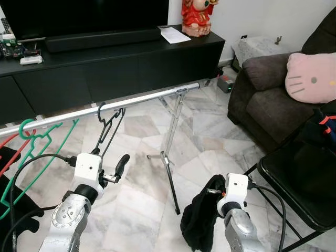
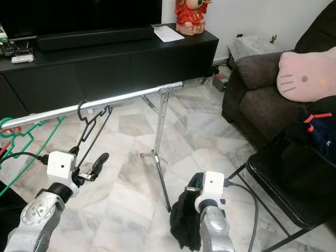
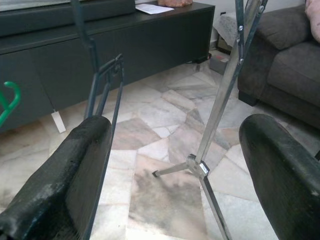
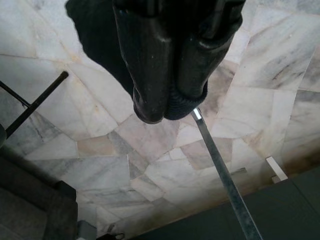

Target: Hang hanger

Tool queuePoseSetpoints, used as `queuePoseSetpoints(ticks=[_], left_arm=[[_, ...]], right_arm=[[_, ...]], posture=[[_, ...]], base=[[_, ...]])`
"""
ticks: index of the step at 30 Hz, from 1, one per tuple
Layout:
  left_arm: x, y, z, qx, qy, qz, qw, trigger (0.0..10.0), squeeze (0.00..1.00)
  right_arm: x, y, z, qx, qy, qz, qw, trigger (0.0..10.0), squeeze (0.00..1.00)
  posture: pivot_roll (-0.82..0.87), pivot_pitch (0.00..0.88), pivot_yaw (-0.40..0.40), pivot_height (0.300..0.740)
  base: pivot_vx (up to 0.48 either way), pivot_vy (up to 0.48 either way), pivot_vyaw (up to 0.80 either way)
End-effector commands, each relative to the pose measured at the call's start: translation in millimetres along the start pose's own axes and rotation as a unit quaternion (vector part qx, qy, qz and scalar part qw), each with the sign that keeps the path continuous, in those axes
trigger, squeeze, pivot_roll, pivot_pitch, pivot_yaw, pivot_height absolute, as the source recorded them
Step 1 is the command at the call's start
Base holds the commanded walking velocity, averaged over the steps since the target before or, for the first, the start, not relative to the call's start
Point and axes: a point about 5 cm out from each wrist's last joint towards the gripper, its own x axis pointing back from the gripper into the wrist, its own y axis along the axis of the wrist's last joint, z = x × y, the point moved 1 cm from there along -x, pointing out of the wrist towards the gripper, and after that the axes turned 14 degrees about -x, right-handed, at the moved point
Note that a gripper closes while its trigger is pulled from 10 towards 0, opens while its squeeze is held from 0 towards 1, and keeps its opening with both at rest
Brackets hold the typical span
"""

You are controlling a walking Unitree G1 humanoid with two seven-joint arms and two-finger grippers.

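Below rail (image 1: 105, 109): black hanger (image 1: 107, 126) hooked, left end effector (image 1: 113, 170) spread.

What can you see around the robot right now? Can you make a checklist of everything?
Surface: marble floor, bare beside the rack's legs.
Job's things: black hanger hooked on silver rail; green hanger hangs further left.
Clutter: paper and red figurine on TV cabinet.
Grippers: left gripper open beside the black hanger; right gripper shut on black cloth.
Cables: black wires at both wrists.
Surroundings: brown sofa, pink cushion, black chair.
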Motion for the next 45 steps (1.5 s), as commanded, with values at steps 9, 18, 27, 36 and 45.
queuePoseSetpoints(ticks=[9,18,27,36,45], left_arm=[[0.2,9,6.1,-0.003,0.015,-0.020,1.000,10.0,0.00],[0.5,14,8.7,-0.004,0.019,-0.031,0.999,10.0,0.00],[-0.5,17,9.2,-0.007,0.016,-0.032,0.999,10.0,0.00],[-4.7,10,7.7,-0.004,-0.025,0.001,1.000,10.0,0.00],[-38.1,17,-1.1,-0.007,-0.065,0.008,0.998,10.0,0.00]], right_arm=[[-0.7,5,2.0,0.000,0.004,-0.013,1.000,10.0,0.00],[-0.5,4,2.5,0.000,0.006,-0.012,1.000,10.0,0.00],[0.0,2,3.3,0.001,0.007,-0.010,1.000,10.0,0.00],[-0.2,2,3.8,0.001,0.009,-0.009,1.000,10.0,0.00],[0.0,-1,6.3,-0.003,0.006,-0.008,1.000,10.0,0.00]], posture=[[0.01,0.138,-0.045,0.740],[0.01,0.126,-0.044,0.740],[0.01,0.121,-0.043,0.740],[0.01,0.119,-0.041,0.740],[0.01,0.125,-0.021,0.740]], base=[[0.312,0.000,0.00],[0.000,0.000,0.00],[0.000,0.000,0.00],[0.000,0.000,0.00],[0.000,0.000,0.00]])
